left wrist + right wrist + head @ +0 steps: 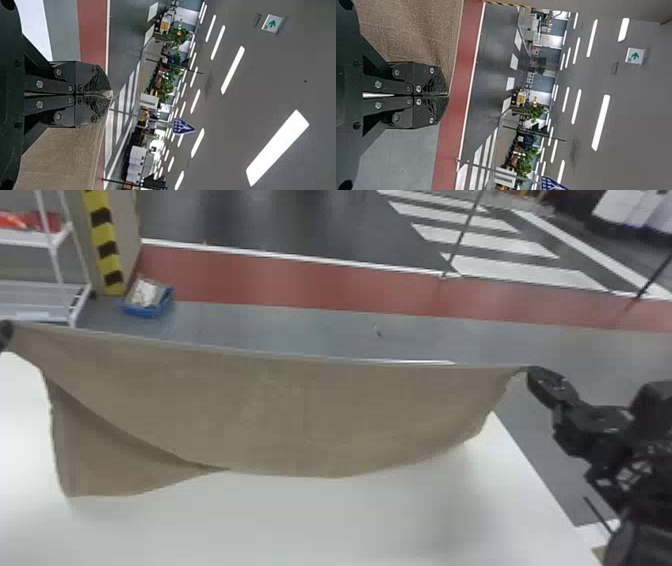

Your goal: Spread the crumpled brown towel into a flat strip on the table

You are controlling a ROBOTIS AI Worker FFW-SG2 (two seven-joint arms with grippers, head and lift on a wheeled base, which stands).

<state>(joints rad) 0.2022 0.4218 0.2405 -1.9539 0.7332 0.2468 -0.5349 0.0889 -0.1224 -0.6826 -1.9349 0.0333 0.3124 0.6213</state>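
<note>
The brown towel [310,415] hangs stretched between both grippers, its top edge nearly straight and its lower part sagging over the white table [300,520]. A flap of it folds behind at lower left. My left gripper [5,335] is at the head view's left edge, at one top corner; the left wrist view shows the gripper [109,94] shut on the towel [59,158]. At the opposite corner is my right gripper [531,371]; in the right wrist view the gripper [447,95] is shut on the towel [415,31].
Past the table lies a grey floor with a red band [300,290]. A blue bin [147,302] stands on the floor beside a yellow-black striped post [106,245]. A white shelf rack [37,285] is at far left. The table's right edge runs below the right gripper.
</note>
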